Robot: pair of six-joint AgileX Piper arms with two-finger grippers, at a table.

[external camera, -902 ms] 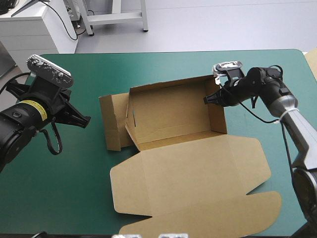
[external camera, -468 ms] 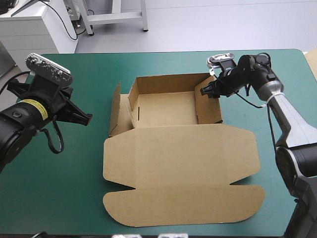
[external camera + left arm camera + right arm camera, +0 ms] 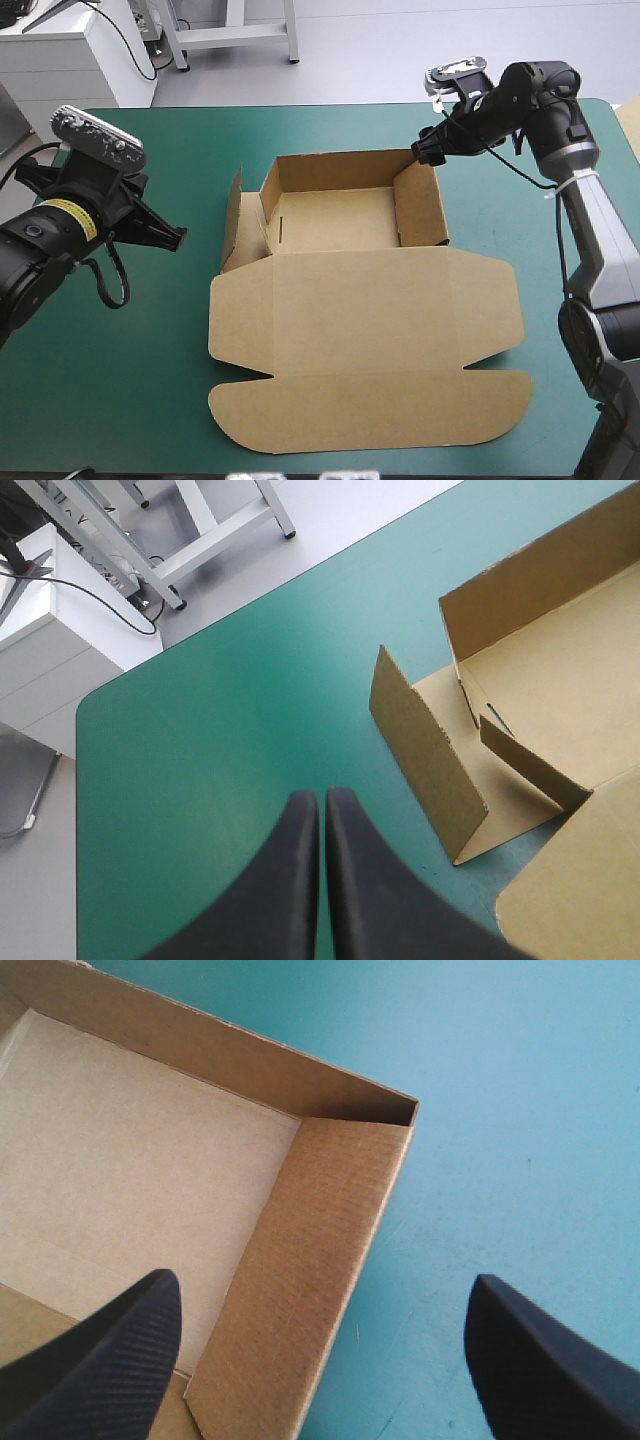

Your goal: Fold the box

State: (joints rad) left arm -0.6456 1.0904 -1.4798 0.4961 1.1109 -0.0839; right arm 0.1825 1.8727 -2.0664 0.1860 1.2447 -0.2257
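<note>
The brown box (image 3: 340,215) sits mid-table as an open tray with three raised walls, its left side folded out and its lid (image 3: 370,345) lying flat toward the near edge. An outer side flap (image 3: 232,228) stands tilted up on the tray's left. My right gripper (image 3: 426,152) hovers open just above the tray's far right corner, holding nothing. In the right wrist view its fingers (image 3: 110,1360) stand wide apart over the right wall (image 3: 300,1290). My left gripper (image 3: 176,238) is shut and empty, well left of the box. The left wrist view shows its gripper (image 3: 322,800) pointing past the flap (image 3: 425,755).
Bare teal-green cover (image 3: 190,350) lies left of the box and to its right (image 3: 510,230). A pale brown edge (image 3: 630,120) shows at the table's far right edge.
The right gripper opened, let go of the tray's right wall and drew back up to the far right corner. The box swung square and settled. The left arm stayed still.
</note>
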